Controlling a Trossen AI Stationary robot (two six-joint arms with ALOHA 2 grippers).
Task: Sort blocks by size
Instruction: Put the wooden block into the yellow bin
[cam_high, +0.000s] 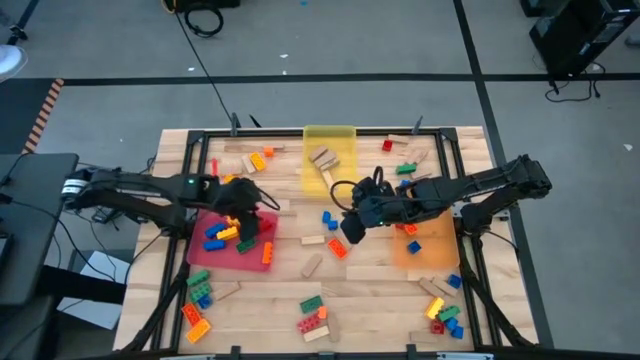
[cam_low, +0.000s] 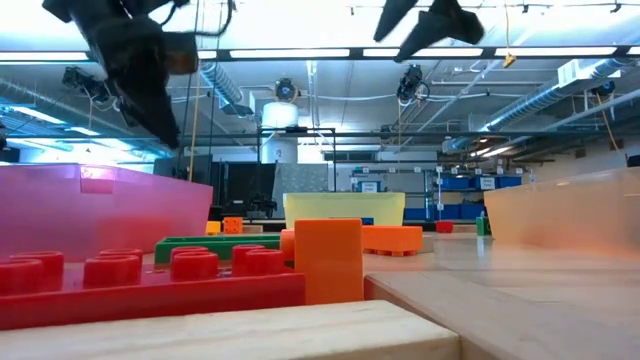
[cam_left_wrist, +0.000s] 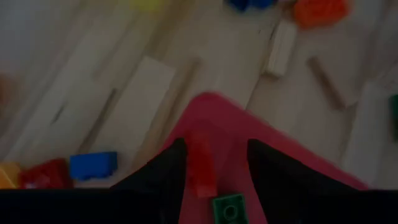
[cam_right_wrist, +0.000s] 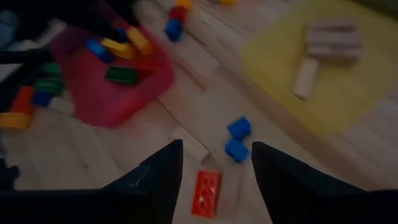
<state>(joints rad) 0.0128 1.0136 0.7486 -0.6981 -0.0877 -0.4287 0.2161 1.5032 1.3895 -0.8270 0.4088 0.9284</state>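
Observation:
My left gripper (cam_left_wrist: 216, 163) hangs open above the red tray (cam_high: 232, 258). Several bricks, blue, yellow, orange and green, lie in that tray. Between the fingers, down on the tray floor, I see a red brick (cam_left_wrist: 201, 167) and beside it a green brick (cam_left_wrist: 230, 206). My right gripper (cam_right_wrist: 216, 163) stands open over the table's middle, with nothing between its fingers. Below it lie a red-orange brick (cam_right_wrist: 206, 193) and two blue bricks (cam_right_wrist: 238, 138). Tan wooden blocks (cam_high: 322, 160) rest in the yellow tray (cam_high: 330, 138).
An orange tray (cam_high: 432, 252) lies at the right. Loose bricks and wooden blocks are scattered along the near edge (cam_high: 312, 318), in the near left corner (cam_high: 197, 292), the near right corner (cam_high: 445, 312) and the far side (cam_high: 255, 160). A black frame (cam_high: 200, 160) borders the table.

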